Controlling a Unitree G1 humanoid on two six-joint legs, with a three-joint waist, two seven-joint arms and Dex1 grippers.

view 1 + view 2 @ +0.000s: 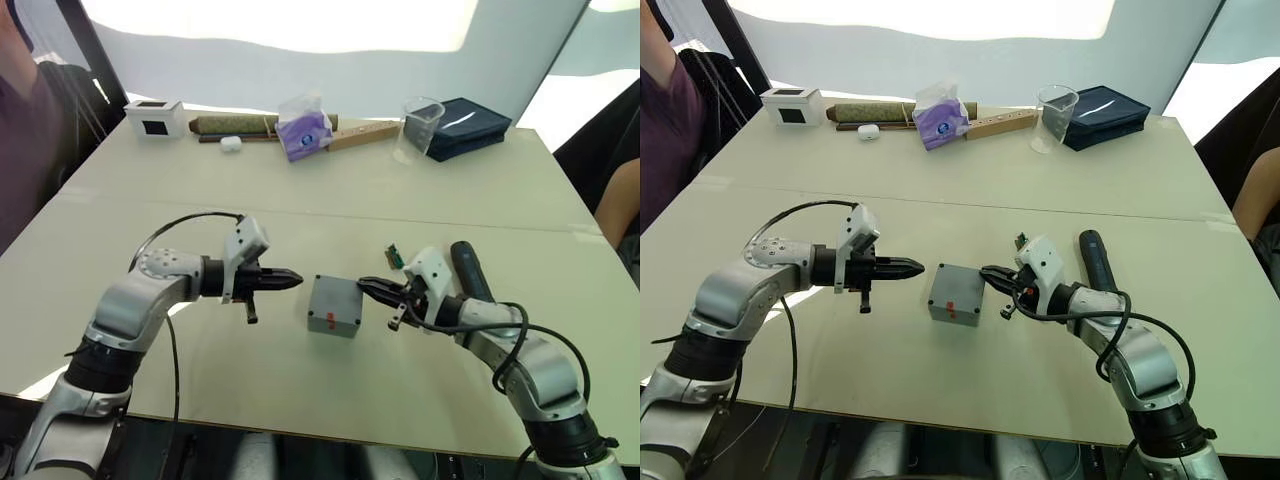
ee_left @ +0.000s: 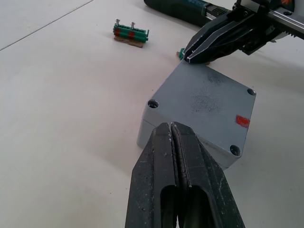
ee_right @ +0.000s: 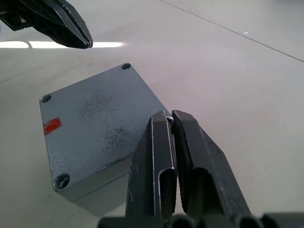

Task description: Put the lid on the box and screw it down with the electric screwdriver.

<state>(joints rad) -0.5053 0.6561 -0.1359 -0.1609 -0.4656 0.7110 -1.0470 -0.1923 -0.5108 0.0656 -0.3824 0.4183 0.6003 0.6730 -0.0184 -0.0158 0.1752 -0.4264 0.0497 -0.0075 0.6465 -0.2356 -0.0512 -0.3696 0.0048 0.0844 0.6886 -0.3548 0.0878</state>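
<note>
Grey box [image 2: 199,114], red mark, unlettered

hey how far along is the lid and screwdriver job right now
Done: the lid sits on the box, corner holes showing. In hand: a small screw, in the right gripper; the left gripper and right gripper flank the box, both shut, the left one empty. Left: pick up the electric screwdriver, lying on the table, and drive the screws.

Grey box [image 1: 334,306], lid [image 2: 205,97] seated on top; black electric screwdriver [image 1: 469,269] lying flat nearby.
</note>
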